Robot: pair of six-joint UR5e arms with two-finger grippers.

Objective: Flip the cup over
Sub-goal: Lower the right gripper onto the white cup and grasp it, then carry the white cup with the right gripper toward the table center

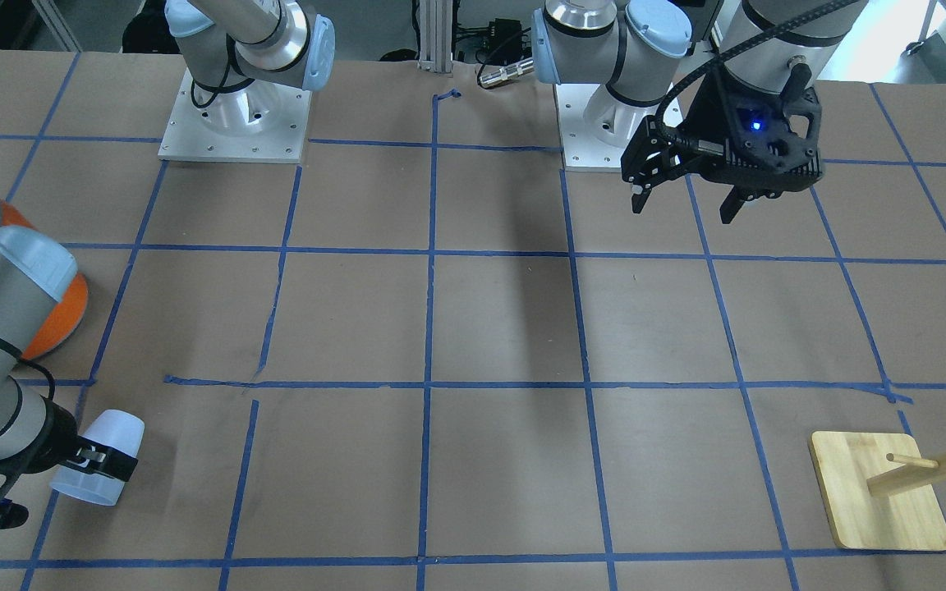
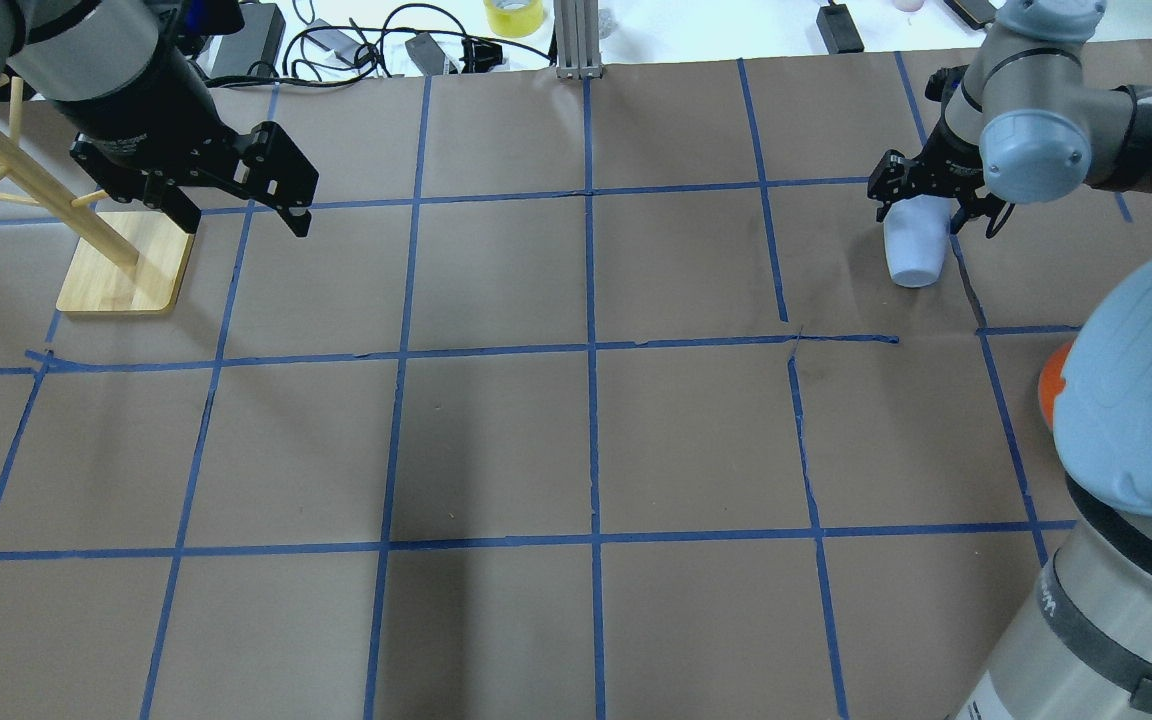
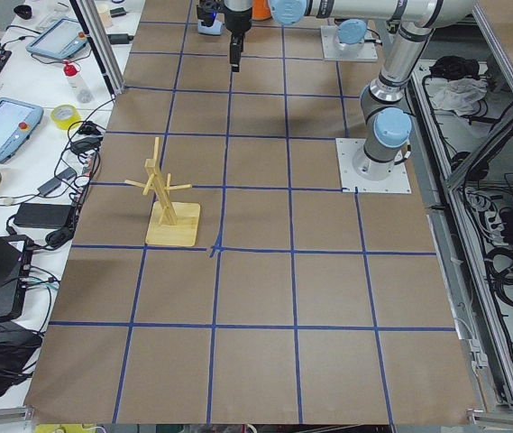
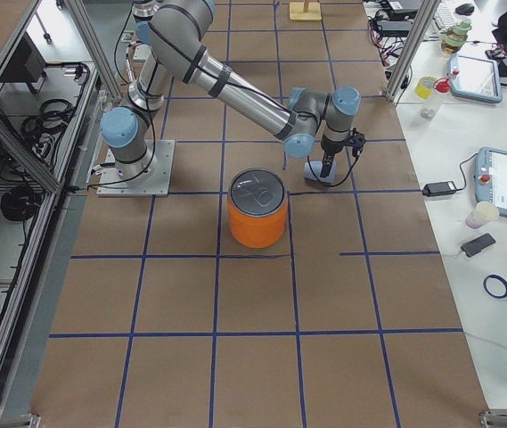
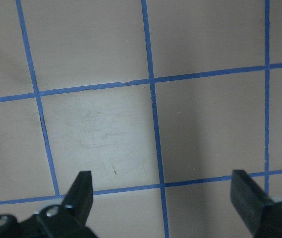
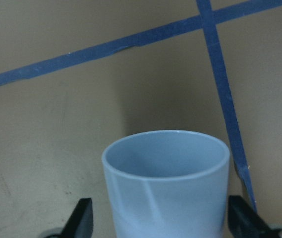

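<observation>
- Front view: the right pincer [image 1: 102, 460] comes in low and pointing straight down, its fingers either side of the cup [image 1: 116, 431]. The left pincer [image 1: 682, 209] hangs spread apart above the tabletop [image 1: 506, 328].
- Overhead: the cup looks mouth-up at the far right, with the right arm stretched out to it. The left arm is by the wooden rack [image 2: 121, 270].
- Right side: the cup is on the tabletop near the orange can [image 4: 257, 218].
- Right wrist: the fingers [image 6: 84, 218] sit wide, with a sliver of gap on one side, so they aren't squeezing.
- Left wrist: the fingers are wide apart over taped tabletop.
</observation>
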